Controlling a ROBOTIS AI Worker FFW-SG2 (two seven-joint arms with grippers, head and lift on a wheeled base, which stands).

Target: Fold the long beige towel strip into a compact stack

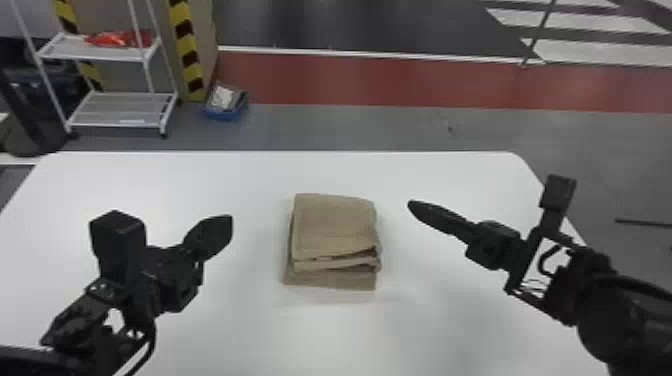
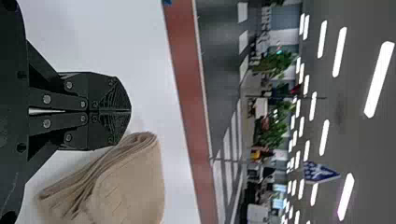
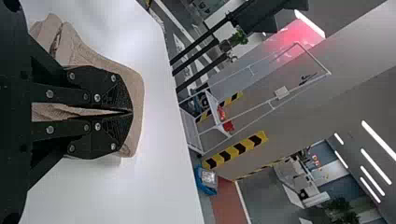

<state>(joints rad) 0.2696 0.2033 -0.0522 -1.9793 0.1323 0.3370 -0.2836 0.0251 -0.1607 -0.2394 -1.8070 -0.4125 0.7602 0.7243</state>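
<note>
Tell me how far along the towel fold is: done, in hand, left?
The towel already looks folded, layered into a compact stack on the table. Nothing is in hand: the left claw and right claw are shut, one to each side of it. Perhaps only tidying is left, since lower layers jut past the top one at the near edge.

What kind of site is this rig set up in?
Probably an indoor workshop or robot test hall: yellow-and-black hazard stripes on a corner, a red floor lane, and rows of ceiling lights point that way.
</note>
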